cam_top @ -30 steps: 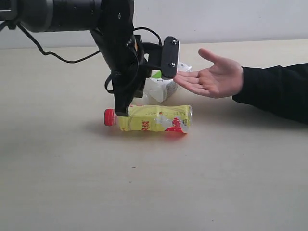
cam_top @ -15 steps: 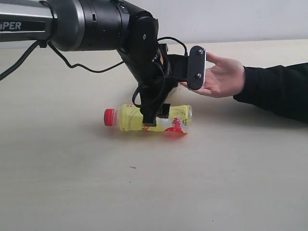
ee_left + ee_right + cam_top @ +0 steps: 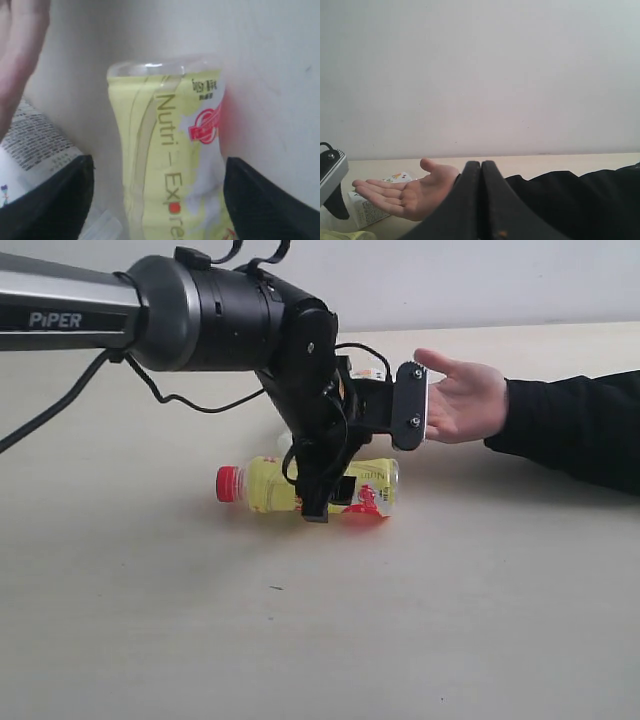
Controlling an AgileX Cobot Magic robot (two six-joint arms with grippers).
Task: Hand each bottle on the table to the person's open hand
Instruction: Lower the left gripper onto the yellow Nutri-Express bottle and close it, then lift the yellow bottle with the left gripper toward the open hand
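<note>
The yellow bottle (image 3: 270,485) lies on its side on the table (image 3: 300,640), red cap (image 3: 228,483) pointing left. My left gripper (image 3: 325,502) is down over its middle and open, a black finger (image 3: 272,200) on each side of the yellow bottle (image 3: 170,150), neither pressing it. The squarish white bottle (image 3: 365,210) lies just behind, its printed side (image 3: 30,145) beside one finger. The person's open hand (image 3: 465,400) waits palm up to the right. My right gripper (image 3: 481,167) is shut and empty, out of the exterior view.
The black-sleeved arm (image 3: 580,430) stretches in from the right over the table. Part of the white bottle (image 3: 395,176) shows behind the hand (image 3: 410,192). The left arm's wrist camera plate (image 3: 410,405) hangs close to the person's fingers.
The left arm has swung right and come down, so its open fingers now straddle the yellow bottle. It now hides the white bottle in the exterior view. The hand has held still.
</note>
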